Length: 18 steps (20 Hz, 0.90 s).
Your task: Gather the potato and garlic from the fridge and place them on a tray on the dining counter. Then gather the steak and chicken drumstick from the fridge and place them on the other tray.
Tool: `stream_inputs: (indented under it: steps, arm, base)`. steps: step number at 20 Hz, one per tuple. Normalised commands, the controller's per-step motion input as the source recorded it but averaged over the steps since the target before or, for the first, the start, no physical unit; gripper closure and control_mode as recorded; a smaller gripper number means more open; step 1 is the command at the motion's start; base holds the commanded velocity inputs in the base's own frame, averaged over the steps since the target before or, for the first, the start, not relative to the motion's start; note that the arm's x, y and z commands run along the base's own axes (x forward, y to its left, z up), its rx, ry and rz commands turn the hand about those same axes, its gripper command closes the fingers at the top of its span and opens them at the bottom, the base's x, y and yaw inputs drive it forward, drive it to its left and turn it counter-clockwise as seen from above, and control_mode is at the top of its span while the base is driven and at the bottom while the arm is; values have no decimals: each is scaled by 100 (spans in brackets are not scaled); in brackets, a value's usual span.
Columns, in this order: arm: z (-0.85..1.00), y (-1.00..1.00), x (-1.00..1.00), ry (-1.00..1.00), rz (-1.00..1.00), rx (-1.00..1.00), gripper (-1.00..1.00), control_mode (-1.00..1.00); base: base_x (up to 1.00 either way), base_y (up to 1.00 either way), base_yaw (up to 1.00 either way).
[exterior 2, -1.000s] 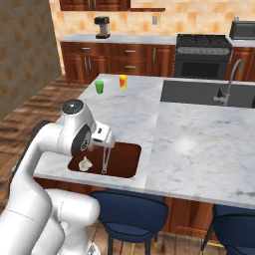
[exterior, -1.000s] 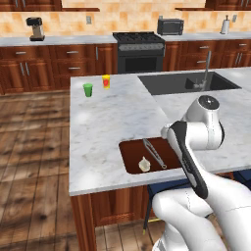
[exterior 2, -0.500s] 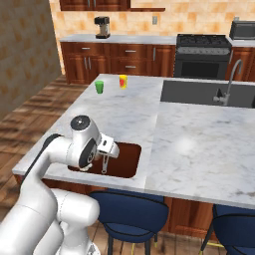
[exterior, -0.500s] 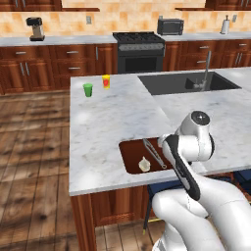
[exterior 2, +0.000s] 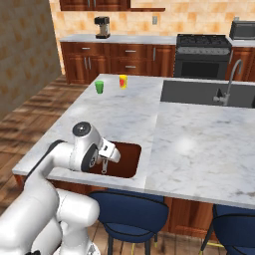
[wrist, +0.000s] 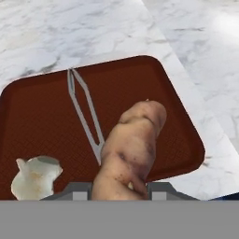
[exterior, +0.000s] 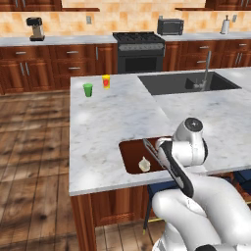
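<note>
A brown knobbly potato (wrist: 133, 144) sits between my gripper (wrist: 119, 187) fingers, which are shut on it just above a dark red-brown tray (wrist: 46, 112). The garlic (wrist: 35, 177), a small off-white bulb, lies on the tray near its front corner, to the left of the potato. From the left base view the tray (exterior: 128, 152) rests at the near edge of the dining counter (exterior: 108, 122) with the garlic (exterior: 144, 164) on it. My arm leans over the tray (exterior 2: 127, 154). The fridge, steak and chicken drumstick are out of view.
Metal tongs (wrist: 86, 112) lie on the tray beside the potato. A green cup (exterior: 87, 89) and a yellow cup (exterior: 106, 81) stand at the counter's far left. A dark sink (exterior: 186, 82) with a faucet is at the far right. Blue stools (exterior 2: 129, 214) stand below the counter edge.
My arm has sunk lower and drawn toward the near edge of the counter, bringing the hand down over the tray. The garlic and tongs have stayed put.
</note>
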Motion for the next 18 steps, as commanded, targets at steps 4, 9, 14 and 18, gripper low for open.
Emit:
stream_inputs:
  steps: [4,9,14,18]
  arm:
    - [-31,0,5,-2,-11,0,100,-100]
    - [-35,0,18,-1,-11,0,100,-100]
    - [-52,0,26,0,-7,0,100,-100]
    - [-57,0,30,0,-6,0,100,-100]
  base:
    - [0,0,0]
    - [0,0,0]
    - [0,0,0]
    - [0,0,0]
